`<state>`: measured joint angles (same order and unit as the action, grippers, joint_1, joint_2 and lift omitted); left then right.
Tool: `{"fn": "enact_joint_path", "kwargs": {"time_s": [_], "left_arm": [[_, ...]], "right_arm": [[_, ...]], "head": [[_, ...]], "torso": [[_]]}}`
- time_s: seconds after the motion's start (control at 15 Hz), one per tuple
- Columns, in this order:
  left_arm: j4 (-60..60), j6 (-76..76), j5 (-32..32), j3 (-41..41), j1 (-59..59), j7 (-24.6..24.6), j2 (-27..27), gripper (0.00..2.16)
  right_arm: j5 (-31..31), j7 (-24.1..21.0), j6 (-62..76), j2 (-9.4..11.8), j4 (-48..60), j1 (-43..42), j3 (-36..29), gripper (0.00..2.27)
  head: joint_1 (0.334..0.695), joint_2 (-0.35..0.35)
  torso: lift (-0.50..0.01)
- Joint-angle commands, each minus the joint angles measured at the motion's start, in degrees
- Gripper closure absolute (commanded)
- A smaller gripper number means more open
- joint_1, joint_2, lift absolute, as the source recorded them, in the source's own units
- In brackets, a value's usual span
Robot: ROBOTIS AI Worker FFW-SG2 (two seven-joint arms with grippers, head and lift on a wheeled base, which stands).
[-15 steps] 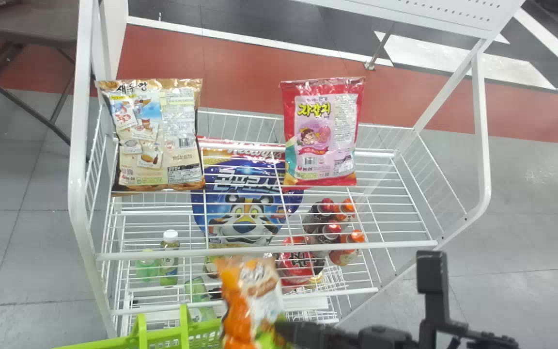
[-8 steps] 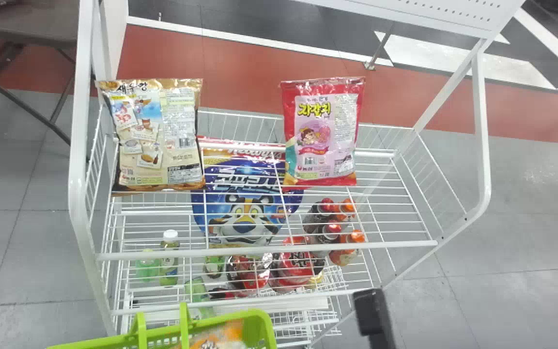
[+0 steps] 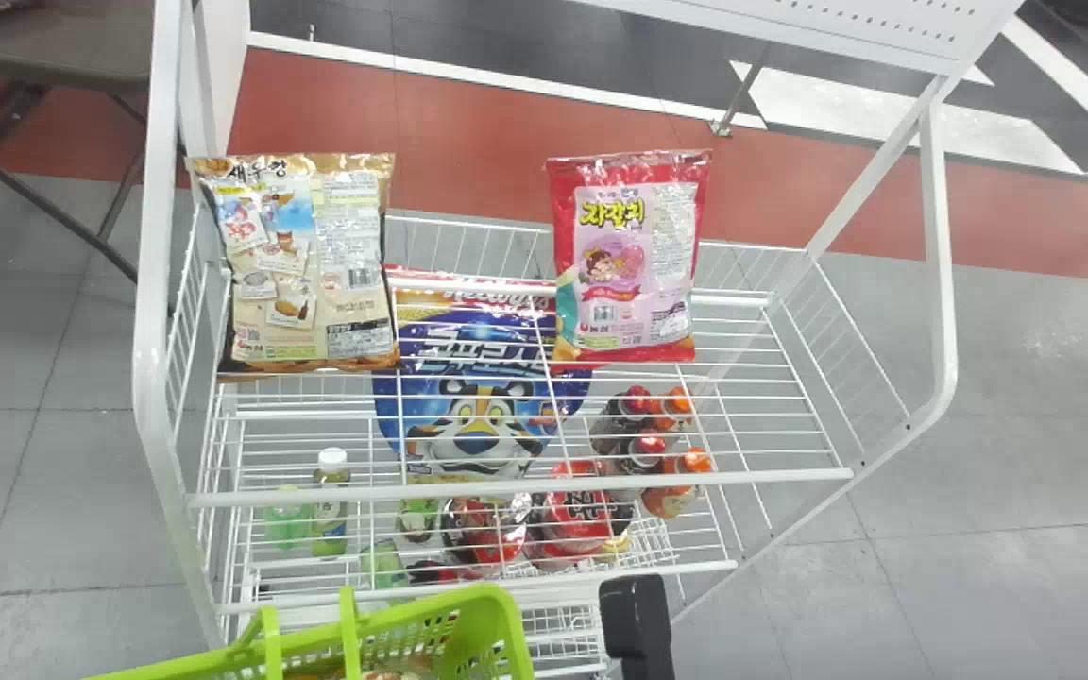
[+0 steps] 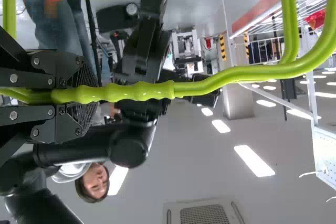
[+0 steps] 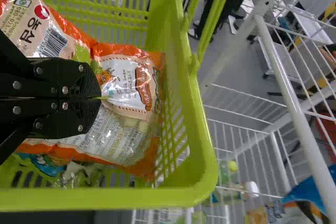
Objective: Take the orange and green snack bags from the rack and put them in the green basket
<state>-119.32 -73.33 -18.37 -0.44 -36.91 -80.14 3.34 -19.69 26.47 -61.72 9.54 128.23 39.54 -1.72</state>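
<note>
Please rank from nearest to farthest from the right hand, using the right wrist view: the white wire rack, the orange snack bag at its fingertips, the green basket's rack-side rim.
1. Orange snack bag: inside the basket, at the right hand.
2. Green basket's rack-side rim: beyond the bag.
3. White wire rack: outside the basket, past that rim.

Snack bags in basket; basket before rack.
</note>
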Motion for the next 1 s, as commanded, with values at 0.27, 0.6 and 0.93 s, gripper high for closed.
{"fn": "enact_joint_path", "kwargs": {"time_s": [0.27,0.6,0.93], "left_arm": [[-0.2,0.2,-0.2,0.5,-0.4,-0.5,0.0,2.15],[-0.2,0.4,-0.2,0.5,-0.4,-0.6,0.0,2.15],[-0.2,0.4,-0.2,0.5,-0.4,-0.5,-0.2,2.15]], "right_arm": [[-0.7,-0.3,-7.5,1.0,7.8,2.6,-1.0,0.00],[-4.4,-1.7,-10.3,1.0,12.9,3.7,-6.5,0.06],[-6.8,-1.5,9.7,0.8,15.9,3.8,-12.8,0.07]], "head": [[0.695,-0.350],[0.695,-0.350],[0.695,-0.350]], "torso": [[0.000],[0.000],[0.000]]}}
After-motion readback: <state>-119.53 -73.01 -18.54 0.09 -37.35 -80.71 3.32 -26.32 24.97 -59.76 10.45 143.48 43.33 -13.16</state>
